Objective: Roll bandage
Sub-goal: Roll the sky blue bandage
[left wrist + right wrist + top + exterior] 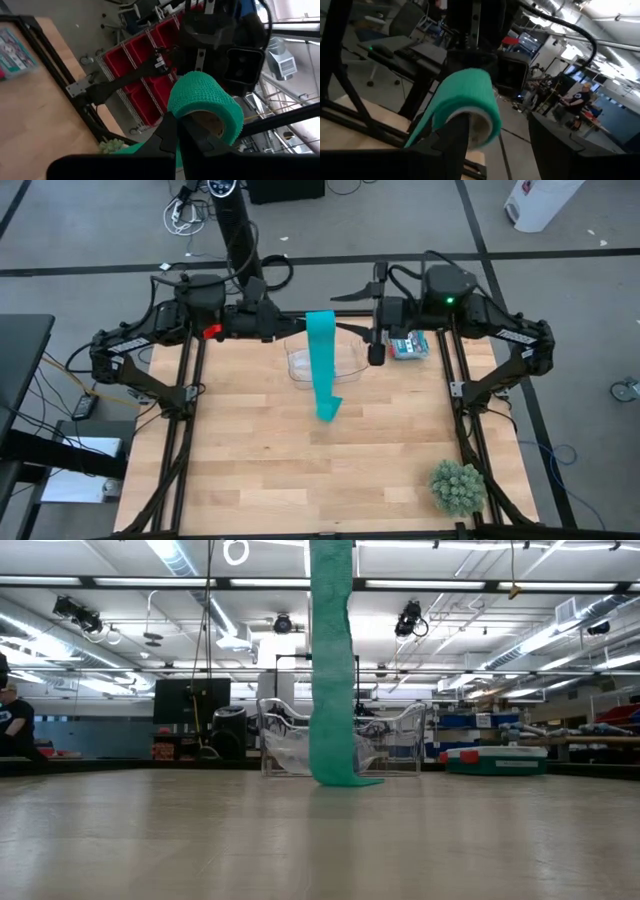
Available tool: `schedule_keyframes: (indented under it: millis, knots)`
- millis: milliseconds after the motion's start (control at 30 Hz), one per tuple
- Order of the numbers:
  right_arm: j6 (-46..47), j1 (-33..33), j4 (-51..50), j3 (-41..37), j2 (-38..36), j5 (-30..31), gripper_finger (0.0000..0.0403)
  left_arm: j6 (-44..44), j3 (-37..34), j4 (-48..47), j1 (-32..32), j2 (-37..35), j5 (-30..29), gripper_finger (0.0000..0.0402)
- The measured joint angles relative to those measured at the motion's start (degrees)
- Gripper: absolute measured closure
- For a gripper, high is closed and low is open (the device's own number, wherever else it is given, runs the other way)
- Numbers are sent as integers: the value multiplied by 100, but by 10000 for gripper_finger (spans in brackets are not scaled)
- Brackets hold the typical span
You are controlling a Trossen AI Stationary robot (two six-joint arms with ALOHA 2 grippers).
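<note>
The teal bandage is part roll, part ribbon. The roll (320, 320) is held in the air above the table's far middle, between my two arms. From it a ribbon (331, 670) hangs straight down, and its lower end (329, 408) lies crumpled on the wooden table. My left gripper (179, 122) is shut on the roll's left end. My right gripper (500, 125) stands open at the roll's right end (479, 127), with one finger in front of the white core. My left gripper holds the roll (205, 100) by the rim of its open end (186, 116), the fingers level and coming from the table's left. The fingers hide whether one of them reaches into the core. The roll is lifted clear, its axis level, with the ribbon hanging slack below. Whether my right gripper's finger (452, 142) touches the roll's end, I cannot tell.
A clear plastic container (345, 365) stands on the table behind the hanging ribbon. A small teal and white box (410, 347) lies at the far right, and a green spiky ball (458, 485) sits at the near right corner. A person (15, 720) is far off in the room.
</note>
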Motion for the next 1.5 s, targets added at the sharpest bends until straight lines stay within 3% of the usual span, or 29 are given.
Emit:
schedule_keyframes:
  millis: [300,467,667,867,1167,1500]
  knots:
    - [-193,48,118,-2,121,-33,222,-98,-2,35,-2,57,112,390]
    - [-192,47,98,-2,121,-262,283,-79,-2,42,-2,57,123,389]
    - [-40,-13,80,-2,119,-569,385,119,-2,43,-2,57,158,374]
    - [302,-50,105,-2,119,-790,394,431,-2,35,-3,57,86,323]
    - [1268,-154,54,-4,43,-1231,402,1992,-2,92,-4,47,-292,219]
    - [3191,-561,-95,-4,-215,-2051,403,4325,4,593,2,-217,-802,208]
